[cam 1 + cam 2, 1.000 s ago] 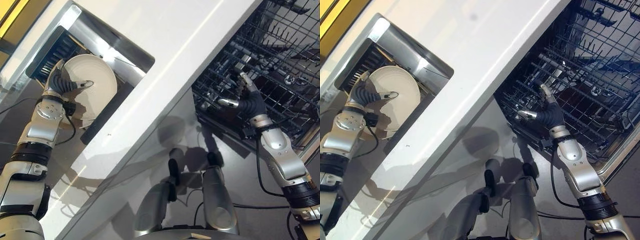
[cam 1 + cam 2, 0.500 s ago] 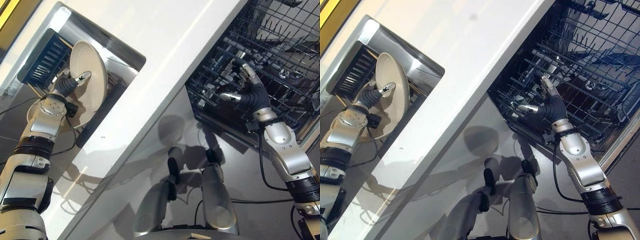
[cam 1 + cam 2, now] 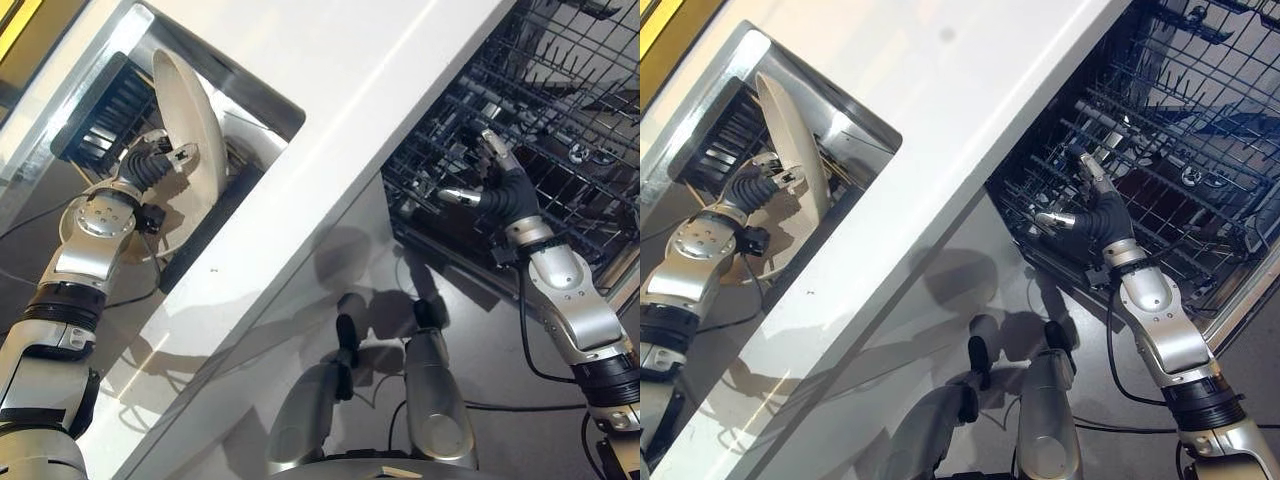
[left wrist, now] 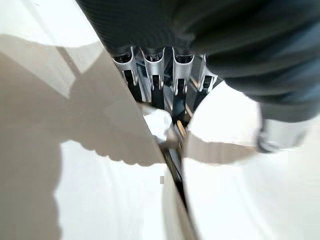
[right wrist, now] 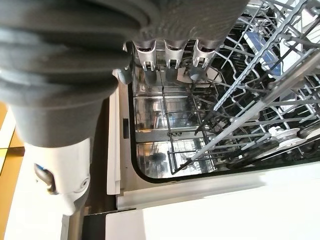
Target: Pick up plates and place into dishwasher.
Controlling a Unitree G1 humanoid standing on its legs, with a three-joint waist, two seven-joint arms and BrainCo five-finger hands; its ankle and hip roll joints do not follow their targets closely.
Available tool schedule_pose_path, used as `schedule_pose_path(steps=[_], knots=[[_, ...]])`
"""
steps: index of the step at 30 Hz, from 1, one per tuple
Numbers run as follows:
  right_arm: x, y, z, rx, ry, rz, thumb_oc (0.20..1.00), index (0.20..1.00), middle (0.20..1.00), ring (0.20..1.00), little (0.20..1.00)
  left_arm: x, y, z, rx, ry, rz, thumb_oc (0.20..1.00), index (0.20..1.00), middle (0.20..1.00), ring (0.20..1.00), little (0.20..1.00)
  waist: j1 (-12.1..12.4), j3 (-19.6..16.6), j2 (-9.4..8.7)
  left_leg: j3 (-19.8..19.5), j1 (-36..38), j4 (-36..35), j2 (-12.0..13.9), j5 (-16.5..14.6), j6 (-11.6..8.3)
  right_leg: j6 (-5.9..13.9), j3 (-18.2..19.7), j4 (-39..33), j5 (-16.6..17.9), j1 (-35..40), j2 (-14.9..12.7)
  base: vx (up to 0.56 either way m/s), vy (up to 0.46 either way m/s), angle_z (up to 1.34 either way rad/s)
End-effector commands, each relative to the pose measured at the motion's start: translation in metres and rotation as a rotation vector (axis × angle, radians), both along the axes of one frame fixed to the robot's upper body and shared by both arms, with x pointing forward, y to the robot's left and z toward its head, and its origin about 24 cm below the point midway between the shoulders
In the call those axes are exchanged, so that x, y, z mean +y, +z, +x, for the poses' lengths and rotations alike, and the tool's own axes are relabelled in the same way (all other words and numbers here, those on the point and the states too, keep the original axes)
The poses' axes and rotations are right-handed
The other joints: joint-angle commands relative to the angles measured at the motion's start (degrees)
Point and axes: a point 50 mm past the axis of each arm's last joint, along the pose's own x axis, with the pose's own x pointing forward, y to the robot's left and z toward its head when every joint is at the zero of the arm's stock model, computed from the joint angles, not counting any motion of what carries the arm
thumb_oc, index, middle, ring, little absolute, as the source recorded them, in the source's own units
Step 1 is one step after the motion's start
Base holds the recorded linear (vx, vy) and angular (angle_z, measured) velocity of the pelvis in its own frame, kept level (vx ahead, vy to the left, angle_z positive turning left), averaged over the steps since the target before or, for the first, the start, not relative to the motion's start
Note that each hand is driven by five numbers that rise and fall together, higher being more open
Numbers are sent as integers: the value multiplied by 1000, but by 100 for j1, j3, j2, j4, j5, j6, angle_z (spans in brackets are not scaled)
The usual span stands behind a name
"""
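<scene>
A white plate [image 3: 190, 115] stands on its edge above the sink [image 3: 245, 125] at the upper left. My left hand [image 3: 152, 168] is closing on the plate's lower rim, thumb on one face and fingers [image 4: 152, 70] behind the other. In the left wrist view the plate [image 4: 100, 165] runs edge-on past the fingers. The open dishwasher's dark wire rack [image 3: 570, 110] is at the upper right. My right hand [image 3: 500, 192] hovers at the rack's near edge, open and holding nothing, with its fingers [image 5: 170, 52] pointing into the rack [image 5: 250, 95].
A broad white counter [image 3: 360, 90] runs diagonally between the sink and the dishwasher. A dark ribbed drying rack [image 3: 105, 110] sits at the sink's far side behind the plate. The dishwasher's steel tub [image 5: 160, 120] shows under the rack.
The plate has turned from face-on to edge-on in my left hand. My right hand has stayed at the rack's edge.
</scene>
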Motion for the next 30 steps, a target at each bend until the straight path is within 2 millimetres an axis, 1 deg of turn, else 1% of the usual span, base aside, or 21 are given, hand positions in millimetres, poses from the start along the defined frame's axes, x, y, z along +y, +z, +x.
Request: schedule_pose_path(steps=[1, 9, 21, 27, 30], knots=[[4, 30, -8, -172, 34, 55, 1000, 1000, 1000, 1000, 1000, -38, 0, -1, -47, -196, -9, 200, 200, 200, 200, 200, -25, -17, -237, -179, -225, 369, -429, -174, 287, -150, -404, -577, 481, 145, -38, 1, -30, 1], [3, 28, -9, -175, 31, 73, 1000, 1000, 1000, 1000, 1000, -35, -1, -4, -74, -170, -22, 200, 200, 200, 200, 200, 21, -30, -288, -201, -264, 376, -402, -168, 283, -149, -445, -598, 496, 130, -52, -9, -25, 3], [1, 23, -10, -173, 21, 82, 1000, 1000, 1000, 1000, 1000, -25, -2, -13, -195, -87, -106, 200, 200, 200, 200, 200, 92, -109, -330, -229, -222, 300, -380, -144, 271, -162, -508, -679, 491, 192, -90, 0, 0, 0], [3, 20, -10, -165, 19, 94, 1000, 1000, 1000, 1000, 1000, -20, 1, -18, -298, -16, -179, 200, 200, 200, 200, 200, 138, -176, -361, -239, -205, 274, -368, -127, 269, -181, -527, -667, 466, 212, -92, 0, 0, 0], [4, 16, -10, -154, 25, 99, 1000, 1000, 1000, 1000, 1000, -18, 5, -21, -379, 33, -235, 200, 200, 200, 200, 200, 152, -224, -376, -253, -183, 259, -368, -124, 266, -189, -525, -647, 440, 224, -79, 0, 0, 0]])
